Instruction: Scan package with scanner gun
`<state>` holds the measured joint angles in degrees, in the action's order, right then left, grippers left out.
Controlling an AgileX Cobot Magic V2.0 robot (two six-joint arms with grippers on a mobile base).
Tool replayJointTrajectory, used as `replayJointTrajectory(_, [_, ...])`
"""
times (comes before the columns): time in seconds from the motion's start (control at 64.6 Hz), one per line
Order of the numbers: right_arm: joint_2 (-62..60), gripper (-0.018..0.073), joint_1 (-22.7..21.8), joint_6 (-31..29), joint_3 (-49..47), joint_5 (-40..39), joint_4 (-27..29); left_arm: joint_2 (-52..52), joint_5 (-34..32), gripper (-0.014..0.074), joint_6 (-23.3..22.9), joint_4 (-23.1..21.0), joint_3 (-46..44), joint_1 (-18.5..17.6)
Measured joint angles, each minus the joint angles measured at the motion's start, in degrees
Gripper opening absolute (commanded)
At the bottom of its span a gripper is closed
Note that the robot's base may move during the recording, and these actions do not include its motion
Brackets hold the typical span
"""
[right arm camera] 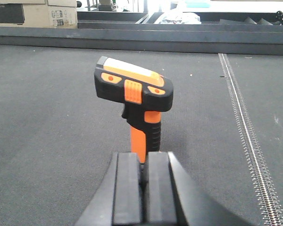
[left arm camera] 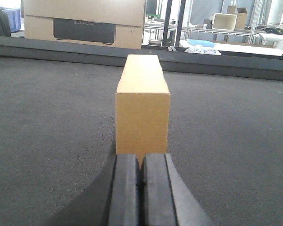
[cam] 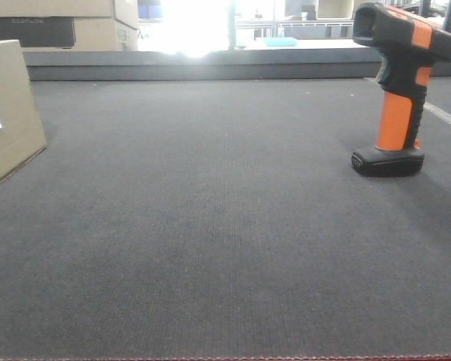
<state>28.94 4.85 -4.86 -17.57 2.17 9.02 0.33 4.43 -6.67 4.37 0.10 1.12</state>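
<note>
One package (cam: 7,113) is sitting at the left edge of the dark grey carpeted counter (cam: 225,248), and one scanner gun (cam: 400,90) is standing upright near the right edge. Stacked cartons (left arm camera: 84,23) and shelving are showing behind. The left claw (left arm camera: 140,188), pressed together, is facing the package just ahead; the right claw (right arm camera: 142,188), likewise closed, is facing the scanner.

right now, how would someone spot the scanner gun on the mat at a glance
Look at the wide dark grey mat, then its right side. The scanner gun stands upright there on a flat black foot. Its orange stem and black head set it apart from the plain tan package at left.
</note>
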Motion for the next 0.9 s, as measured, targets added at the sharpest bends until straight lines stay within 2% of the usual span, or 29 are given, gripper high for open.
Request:
replayJointTrajectory(0.573, [-0.1,-0.0160,0.0,-0.4,0.0,-0.9,0.0,0.0,0.0,-0.0111,0.0,0.0,0.0,0.0])
replayJointTrajectory(0.898, [-12.5,-0.0160,-6.7,-1.6,3.6,2.5,-0.5,0.0,0.0,-0.0111,0.0,0.0,0.0,0.0])
